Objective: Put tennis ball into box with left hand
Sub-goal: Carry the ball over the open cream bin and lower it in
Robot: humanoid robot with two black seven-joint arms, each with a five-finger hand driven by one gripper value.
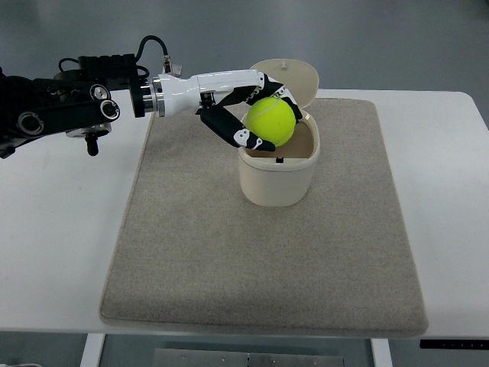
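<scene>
A yellow-green tennis ball (273, 120) is held in my left hand (256, 115), whose black fingers (229, 128) curl around it from below and above. The ball hangs just over the left rim of a cream box (276, 177), an oval container with its hinged lid (294, 76) tipped open at the back. The box's brown inside shows to the right of the ball. My left arm (84, 103) reaches in from the picture's left edge. The right arm does not show.
The box stands on a beige felt mat (260, 260) laid over a white table (53, 229). The table's front edge runs along the bottom of the picture, with grey floor beyond the far side.
</scene>
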